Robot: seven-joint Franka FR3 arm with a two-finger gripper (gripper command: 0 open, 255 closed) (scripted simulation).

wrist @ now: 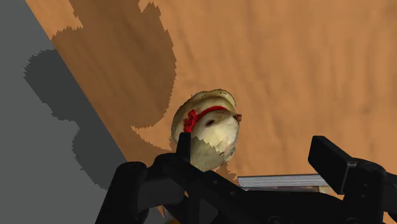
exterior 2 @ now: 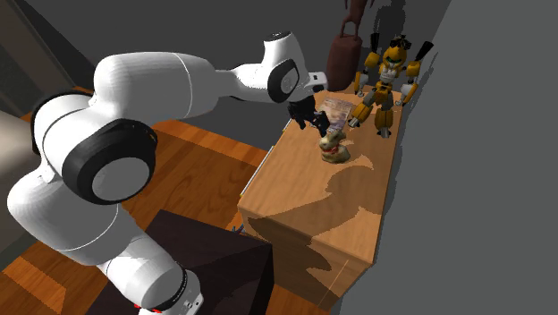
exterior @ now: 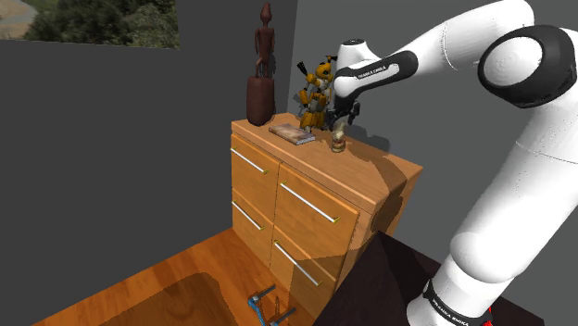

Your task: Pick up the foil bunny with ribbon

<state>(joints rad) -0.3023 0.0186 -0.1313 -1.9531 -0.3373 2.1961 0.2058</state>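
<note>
The end effector [wrist: 254, 153] is wide open and holds nothing; its two black fingers [wrist: 331, 159] stand well apart. In the wrist view the bunny [wrist: 207, 130] is just in front of one finger, whose tip overlaps the bunny's side, while the other finger is well apart from it. I cannot tell if the near finger really touches it.

The bunny [exterior: 339, 142] is pale gold with a red ribbon [wrist: 197, 118] around its neck. It stands on the wooden surface [exterior: 380, 169] of a chest of drawers [exterior: 296, 222], near the grey wall [exterior: 435, 102]. In the shoulder view the end effector [exterior: 345, 118] hangs just above the bunny. In the second exterior view the end effector [exterior 2: 313, 121] is above the bunny [exterior 2: 333, 148], a little toward that view's left.

On the same surface [exterior 2: 344, 210] there is a flat book [exterior: 293, 134] beside the bunny, a yellow and black toy robot [exterior: 318, 93] behind it, and a tall dark statue [exterior: 262, 79] in the corner. The edge of the book [wrist: 280, 182] shows between the fingers in the wrist view.
</note>
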